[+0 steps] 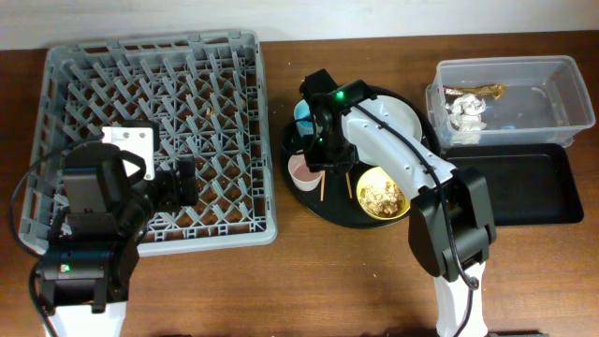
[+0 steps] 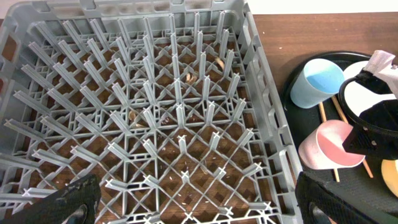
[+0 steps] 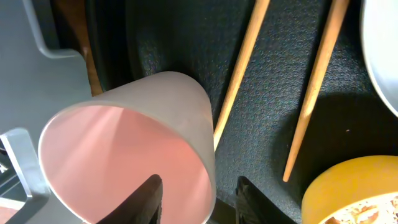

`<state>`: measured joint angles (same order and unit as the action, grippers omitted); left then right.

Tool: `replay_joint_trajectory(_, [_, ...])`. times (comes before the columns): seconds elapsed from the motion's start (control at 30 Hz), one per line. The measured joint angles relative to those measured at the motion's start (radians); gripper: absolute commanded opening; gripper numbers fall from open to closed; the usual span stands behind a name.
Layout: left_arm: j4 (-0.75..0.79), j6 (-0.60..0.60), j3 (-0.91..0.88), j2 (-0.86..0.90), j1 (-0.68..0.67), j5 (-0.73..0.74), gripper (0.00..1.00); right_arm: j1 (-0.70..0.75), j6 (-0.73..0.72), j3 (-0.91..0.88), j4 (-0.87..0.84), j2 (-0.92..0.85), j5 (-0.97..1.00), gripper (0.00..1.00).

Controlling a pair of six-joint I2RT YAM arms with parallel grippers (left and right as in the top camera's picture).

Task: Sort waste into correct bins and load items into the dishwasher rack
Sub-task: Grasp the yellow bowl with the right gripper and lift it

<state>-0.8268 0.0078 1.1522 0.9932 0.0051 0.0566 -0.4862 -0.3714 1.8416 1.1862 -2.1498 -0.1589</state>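
The pale pink cup (image 3: 124, 143) stands upright on the round black tray, beside the light blue cup (image 2: 316, 81) and the two wooden chopsticks (image 3: 242, 68). My right gripper (image 3: 200, 190) is open and straddles the pink cup's rim, one finger inside and one outside; in the overhead view the right gripper (image 1: 314, 161) is over the pink cup (image 1: 301, 171). The yellow bowl (image 1: 381, 194) holds tan food scraps. The grey-green plate (image 1: 401, 117) lies behind it. My left gripper (image 2: 199, 211) is open and empty over the grey dishwasher rack (image 1: 75, 65).
The clear tub (image 1: 562, 70) at the back right holds crumpled white tissue (image 1: 465, 112) and a brown-gold wrapper (image 1: 479, 91). The shallow black rectangular tray (image 1: 529, 187) sits in front of it. The round black tray (image 1: 323, 211) stands just right of the rack.
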Motion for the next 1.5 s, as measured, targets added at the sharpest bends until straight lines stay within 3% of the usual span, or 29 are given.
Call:
replay_joint_trajectory(0.13, [0.000,0.000,0.000,0.000,0.000,0.000,1.00,0.000,0.002,0.000,-0.005,0.000,0.000,0.31])
replay_joint_trajectory(0.3, [0.000,0.000,0.000,0.000,0.000,0.000,1.00,0.009,0.000,0.001,0.020,0.000,0.000,0.32])
replay_joint_trajectory(0.53, [0.000,0.000,0.000,0.000,0.000,0.000,1.00,0.088,0.002,0.034,0.105,0.153,0.005,0.45])
replay_joint_trajectory(0.67, [0.000,0.000,0.000,0.000,0.000,0.000,1.00,0.114,0.000,0.029,0.172,0.162,0.087,0.45])
replay_joint_trajectory(0.83, [-0.001,0.000,0.000,0.000,0.000,0.000,1.00,0.115,-0.038,-0.250,0.018,0.171,0.105,0.44])
replay_joint_trajectory(0.97, [0.000,0.000,0.000,0.000,0.000,0.000,1.00,0.115,-0.047,-0.376,-0.058,0.169,0.068,0.32])
replay_joint_trajectory(1.17, [0.000,0.000,0.000,0.000,0.000,0.000,1.00,0.114,-0.047,-0.421,-0.127,0.171,0.064,0.28])
replay_joint_trajectory(1.2, [0.000,0.000,0.000,0.000,0.000,0.000,1.00,0.113,-0.048,-0.444,-0.144,0.171,0.064,0.24])
replay_joint_trajectory(1.27, [0.000,0.000,0.000,0.000,0.000,0.000,1.00,0.113,-0.039,-0.460,-0.154,0.171,0.063,0.04])
replay_joint_trajectory(1.4, [0.000,0.000,0.000,0.000,0.000,0.000,1.00,0.111,-0.039,-0.455,-0.153,0.177,0.078,0.04])
replay_joint_trajectory(1.5, [0.001,0.000,0.000,0.000,0.000,0.000,1.00,0.112,-0.014,-0.375,-0.013,0.174,0.079,0.04])
